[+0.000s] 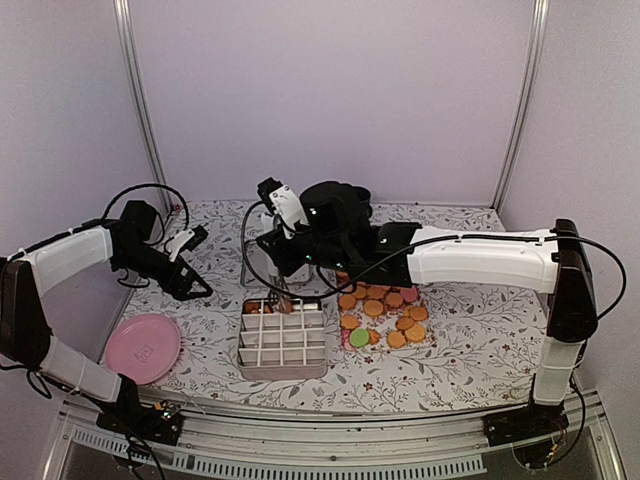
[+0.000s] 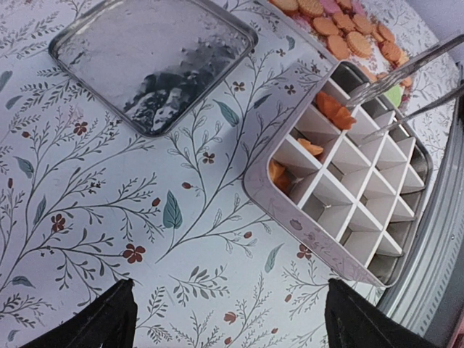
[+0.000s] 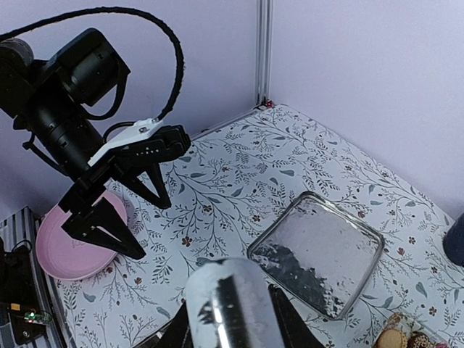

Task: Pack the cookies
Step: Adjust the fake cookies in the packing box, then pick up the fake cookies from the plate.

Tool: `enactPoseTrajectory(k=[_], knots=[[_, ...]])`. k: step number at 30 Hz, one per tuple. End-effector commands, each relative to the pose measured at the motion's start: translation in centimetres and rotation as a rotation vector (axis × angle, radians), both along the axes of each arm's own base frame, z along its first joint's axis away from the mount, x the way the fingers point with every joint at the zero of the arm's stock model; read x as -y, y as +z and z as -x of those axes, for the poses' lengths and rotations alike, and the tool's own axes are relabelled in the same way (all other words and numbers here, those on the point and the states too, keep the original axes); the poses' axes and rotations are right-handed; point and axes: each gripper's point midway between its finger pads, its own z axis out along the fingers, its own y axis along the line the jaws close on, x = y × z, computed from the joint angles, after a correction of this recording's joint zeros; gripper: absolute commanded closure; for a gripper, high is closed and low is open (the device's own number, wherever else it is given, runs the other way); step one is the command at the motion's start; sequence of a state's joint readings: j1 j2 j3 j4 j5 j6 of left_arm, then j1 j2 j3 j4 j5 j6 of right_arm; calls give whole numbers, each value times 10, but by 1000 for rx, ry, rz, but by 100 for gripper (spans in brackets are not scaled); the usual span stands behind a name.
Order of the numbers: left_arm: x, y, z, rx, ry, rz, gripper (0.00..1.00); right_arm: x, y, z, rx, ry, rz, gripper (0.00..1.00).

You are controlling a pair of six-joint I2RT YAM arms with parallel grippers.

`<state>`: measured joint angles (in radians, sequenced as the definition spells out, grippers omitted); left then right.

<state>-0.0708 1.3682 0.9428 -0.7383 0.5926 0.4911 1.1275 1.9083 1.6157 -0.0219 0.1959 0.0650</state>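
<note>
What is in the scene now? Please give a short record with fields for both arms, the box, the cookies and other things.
divided box: orange cookies in some far cells, most others look empty
left gripper: jaws open, empty, above the table left of the box
right gripper: jaws shut on tongs, tips over the box's far row
loose cookies: pile right of the box
pink plate: near left corner
metal tray: behind the box

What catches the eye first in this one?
Orange cookies are heaped right of centre, beside a white divided box in the near middle. Metal tongs reach into the box's far cells, where a few cookies already lie. A pink plate sits at the left, near the open left gripper.
</note>
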Motion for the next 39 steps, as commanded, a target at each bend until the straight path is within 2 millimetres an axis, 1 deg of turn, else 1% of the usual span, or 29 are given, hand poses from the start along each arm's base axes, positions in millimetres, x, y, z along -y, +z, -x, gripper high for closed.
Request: enactPoseTrajectory(k=[1, 4, 7, 15, 17, 18, 19, 21, 30, 32, 35, 37, 39], knots=[[-2, 3, -2, 16, -5, -2, 10, 2, 4, -17, 33, -134, 11, 73], [-2, 3, -2, 15, -4, 0, 10, 1, -1, -19, 33, -157, 20, 75], [-2, 4, -2, 18, -5, -1, 10, -1, -4, -16, 28, -155, 23, 76], [-2, 5, -3, 19, -6, 2, 10, -6, -7, -11, 26, -142, 24, 77], [-2, 5, -3, 20, -5, 1, 10, -4, -7, -13, 35, -153, 32, 79], [-2, 5, -3, 19, -6, 1, 10, -2, -6, -14, 42, -164, 36, 80], [-2, 6, -3, 21, -6, 1, 10, -1, -4, -15, 51, -169, 38, 84], [-2, 6, -3, 21, -8, 2, 10, 2, 2, -16, 64, -176, 37, 87], [-1, 4, -3, 10, -7, 11, 10, 12, 27, -13, 113, -172, 13, 88], [-1, 4, -3, 11, -8, 10, 10, 17, 34, -12, 121, -182, 2, 87], [-1, 4, -2, 11, -8, 6, 10, 32, 43, -15, 136, -214, -7, 86], [-1, 4, -2, 13, -8, 6, 10, 51, 42, -21, 130, -246, -2, 86], [-1, 4, -2, 13, -11, 8, 10, 73, 35, -27, 108, -278, 2, 86]])
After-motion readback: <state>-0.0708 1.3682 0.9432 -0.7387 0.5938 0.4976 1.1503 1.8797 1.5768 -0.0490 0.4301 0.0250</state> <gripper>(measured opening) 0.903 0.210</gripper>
